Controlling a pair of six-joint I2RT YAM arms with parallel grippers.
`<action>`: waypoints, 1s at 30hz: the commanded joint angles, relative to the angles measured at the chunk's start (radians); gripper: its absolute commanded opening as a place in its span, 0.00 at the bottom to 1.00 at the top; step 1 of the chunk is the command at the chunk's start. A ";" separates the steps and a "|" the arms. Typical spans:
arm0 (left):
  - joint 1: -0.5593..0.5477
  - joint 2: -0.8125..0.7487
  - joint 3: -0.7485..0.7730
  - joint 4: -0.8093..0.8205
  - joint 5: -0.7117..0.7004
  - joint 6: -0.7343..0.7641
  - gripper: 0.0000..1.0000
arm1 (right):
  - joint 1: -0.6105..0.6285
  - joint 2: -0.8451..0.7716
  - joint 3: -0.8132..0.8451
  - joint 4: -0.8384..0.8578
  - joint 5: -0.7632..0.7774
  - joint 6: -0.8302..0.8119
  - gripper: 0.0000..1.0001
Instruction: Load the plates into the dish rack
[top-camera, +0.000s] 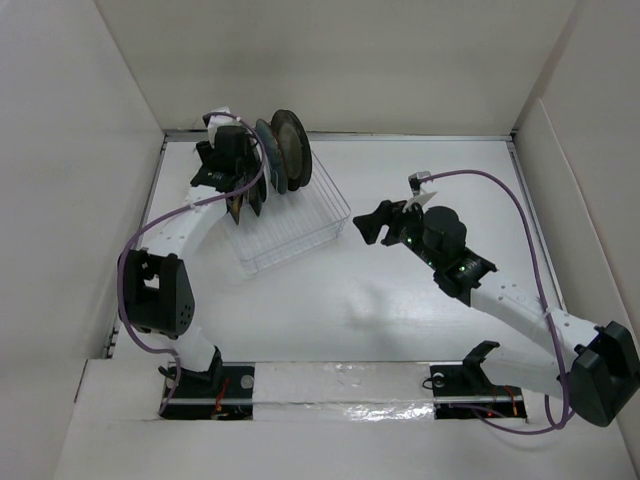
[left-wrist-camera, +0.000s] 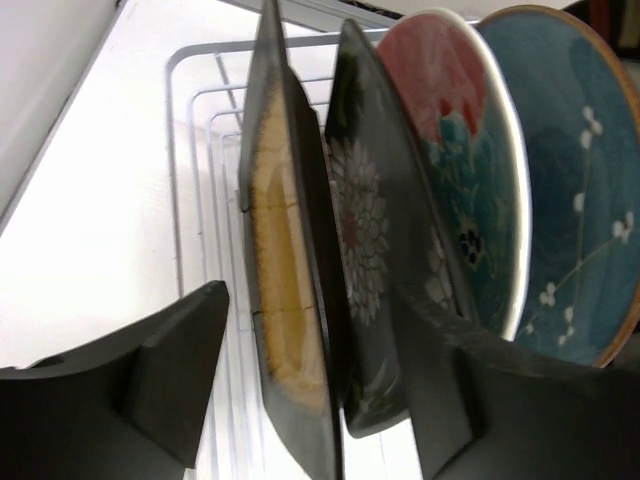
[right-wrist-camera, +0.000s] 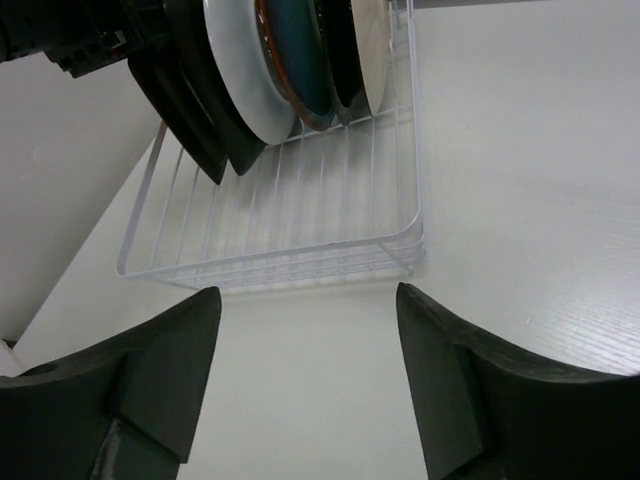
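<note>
Far left in the top view, at about 10 o'clock on the white table (top-camera: 420, 320): left gripper (left-wrist-camera: 312, 310), tipped down over the loaded end of the dish rack (top-camera: 300, 235). Jaws spread wide, clamped on nothing.

Seen from its wrist camera, straddling two square plates standing on edge:
- Dark-brown plate with amber centre (left-wrist-camera: 285, 300) nearest the 9 o'clock finger (left-wrist-camera: 170, 380), with a clear gap between plate and finger.
- Black floral plate (left-wrist-camera: 375, 270) just beside the brown one, its lower edge hidden behind the 3 o'clock finger (left-wrist-camera: 450, 400). Contact there impossible to tell.

Further toward 3 o'clock, leaning the same way: red-patterned round plate (left-wrist-camera: 450, 150), then teal plate with white sprigs (left-wrist-camera: 570, 220).

Rack set askew on the table, long axis running from 11 to 5 o'clock in the top view. All six plates upright in it, packed close together at the 11 o'clock end. Last in the row, seen from the right wrist camera: black round plate (right-wrist-camera: 340, 45) and cream plate (right-wrist-camera: 372, 50).

At 3 o'clock of the rack, well apart from it: right gripper (top-camera: 368, 226), pointing toward 9 o'clock, hovering above the table. Jaws open, nothing between them. In its own camera, tabletop below and the rack's near end at 12 o'clock.
</note>
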 joint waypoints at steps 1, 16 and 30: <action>0.007 -0.069 0.009 0.011 -0.010 -0.020 0.64 | 0.002 -0.034 -0.013 0.015 -0.004 -0.011 0.80; 0.007 -0.505 -0.107 -0.022 0.083 -0.180 0.99 | -0.150 -0.297 -0.114 -0.027 0.213 0.061 1.00; 0.007 -1.027 -0.497 -0.077 0.177 -0.191 0.99 | -0.249 -0.514 -0.211 -0.060 0.363 0.108 1.00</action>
